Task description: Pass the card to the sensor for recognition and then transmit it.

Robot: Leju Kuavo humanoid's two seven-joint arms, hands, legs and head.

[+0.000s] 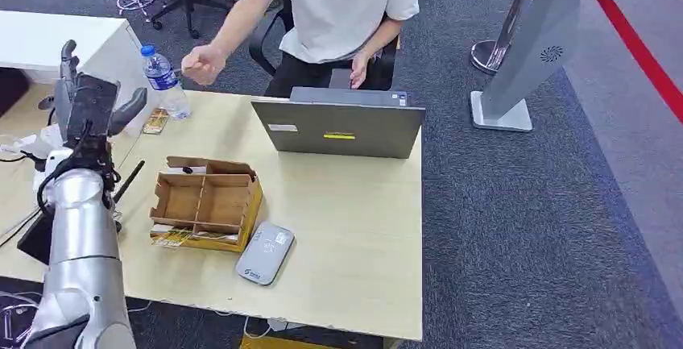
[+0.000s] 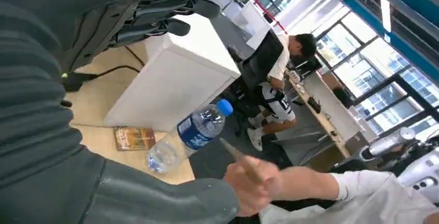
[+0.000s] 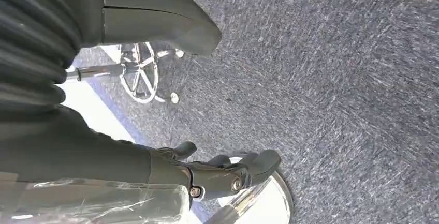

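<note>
Facing person's hand (image 1: 203, 64), empty left hand (image 1: 90, 99)

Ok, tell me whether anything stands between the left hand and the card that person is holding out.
Yes: the water bottle stands at the far edge of the table, between the raised left hand and the card pinched in the person's hand. Nothing else visible intervenes.

Grey card sensor (image 1: 265, 253) flat on table beside wooden organizer (image 1: 206, 202).

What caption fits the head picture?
Robot's raised left hand faces a person's hand holding a card above the table.
</note>
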